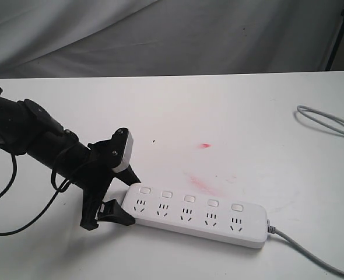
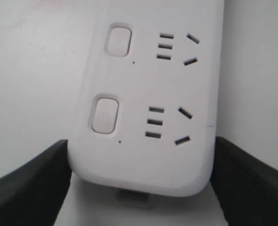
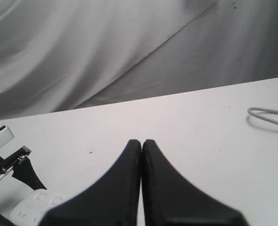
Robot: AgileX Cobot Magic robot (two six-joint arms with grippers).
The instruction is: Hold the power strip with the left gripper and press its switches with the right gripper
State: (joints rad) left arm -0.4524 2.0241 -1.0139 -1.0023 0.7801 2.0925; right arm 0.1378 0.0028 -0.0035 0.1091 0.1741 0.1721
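Observation:
The white power strip (image 1: 198, 217) lies on the white table (image 1: 230, 116), its grey cord (image 1: 306, 251) leaving at the right end. Five white switches (image 1: 189, 198) run along its far side; two of them (image 2: 104, 114) show in the left wrist view. My left gripper (image 1: 130, 201) straddles the strip's left end (image 2: 143, 155), and its black fingers (image 2: 30, 188) press against both long sides. The right gripper (image 3: 142, 141) is shut with nothing in it, hanging above the table away from the strip (image 3: 33, 207). It is outside the exterior view.
A separate loop of grey cable (image 1: 326, 119) lies at the table's right edge, also visible in the right wrist view (image 3: 271, 115). Red smears (image 1: 202, 184) mark the table behind the strip. A thin black cable (image 1: 11, 192) hangs from the left arm. Grey cloth (image 1: 160, 35) hangs behind.

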